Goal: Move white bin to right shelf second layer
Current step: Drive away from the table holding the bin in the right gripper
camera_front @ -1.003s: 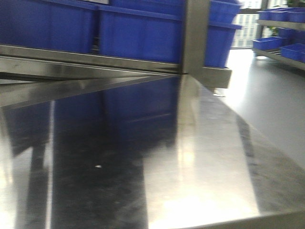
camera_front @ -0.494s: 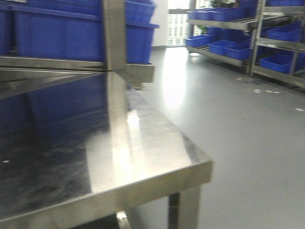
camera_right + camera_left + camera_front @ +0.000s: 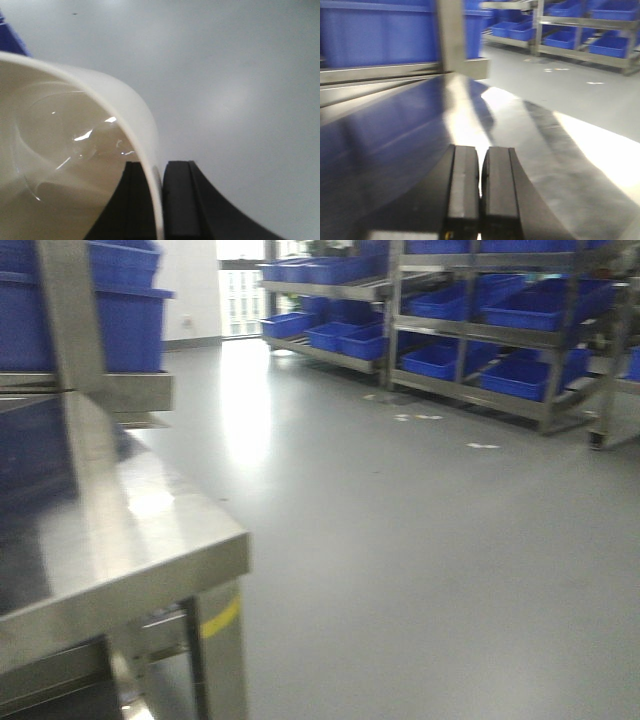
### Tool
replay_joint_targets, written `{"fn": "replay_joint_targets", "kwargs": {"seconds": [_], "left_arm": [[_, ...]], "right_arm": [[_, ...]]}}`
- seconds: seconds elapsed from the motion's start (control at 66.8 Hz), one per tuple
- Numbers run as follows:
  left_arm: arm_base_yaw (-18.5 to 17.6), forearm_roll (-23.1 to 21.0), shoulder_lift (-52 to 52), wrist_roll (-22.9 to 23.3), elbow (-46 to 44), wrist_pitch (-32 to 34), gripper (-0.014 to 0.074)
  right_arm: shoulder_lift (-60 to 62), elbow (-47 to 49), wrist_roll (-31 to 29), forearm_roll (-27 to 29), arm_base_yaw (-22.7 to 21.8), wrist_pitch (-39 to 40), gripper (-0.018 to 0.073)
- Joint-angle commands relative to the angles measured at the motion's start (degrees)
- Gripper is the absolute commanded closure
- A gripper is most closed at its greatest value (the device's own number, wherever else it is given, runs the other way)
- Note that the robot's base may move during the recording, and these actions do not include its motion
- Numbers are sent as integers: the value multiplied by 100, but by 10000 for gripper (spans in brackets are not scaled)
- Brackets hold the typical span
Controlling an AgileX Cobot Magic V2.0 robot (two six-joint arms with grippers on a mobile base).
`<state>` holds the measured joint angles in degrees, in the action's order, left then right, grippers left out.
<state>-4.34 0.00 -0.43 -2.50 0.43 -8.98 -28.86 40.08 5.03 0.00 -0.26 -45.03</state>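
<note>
The glossy, cream-white, round-cornered plastic tub, the white bin [image 3: 75, 145], is off the ground and in the robot's grip. In the right wrist view the right gripper [image 3: 161, 172] has its two black fingers [image 3: 180, 200] pinched narrow on the bin's thin wall just under the rim, one inside and one outside. The bin hangs tilted with smooth grey floor [image 3: 240, 75] and a bit of something blue behind it, and it looks empty.

The left gripper [image 3: 480, 167] carries nothing. Its black pads are pressed together with barely a seam between them, and it hovers over the mirror-like stainless steel table [image 3: 410, 145]. Large blue rectangular crates [image 3: 380, 35] stand behind a steel upright post [image 3: 451, 35] at the table's back.

From the front, the corner of that table [image 3: 120, 530] sits at the left. Well apart across the floor [image 3: 400, 540] stand long stainless steel racks [image 3: 545, 400] loaded with more blue crates [image 3: 440, 358].

I'd say the pickup is done and the carrying is under way. I cannot pick out the right shelf second layer among those tiers. What remains is to get close to it, set the white bin on that tier and let go.
</note>
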Motion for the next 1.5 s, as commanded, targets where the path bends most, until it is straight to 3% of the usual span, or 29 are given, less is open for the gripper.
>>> {"fn": "replay_joint_targets", "kwargs": {"seconds": [0.0,1.482], "left_arm": [[-32,0,-92,30,211,464,512],[-32,0,-92,30,211,464,512]], "right_arm": [[-8,156,-23,0,-35,491,503],[-8,154,-23,0,12,491,503]]}}
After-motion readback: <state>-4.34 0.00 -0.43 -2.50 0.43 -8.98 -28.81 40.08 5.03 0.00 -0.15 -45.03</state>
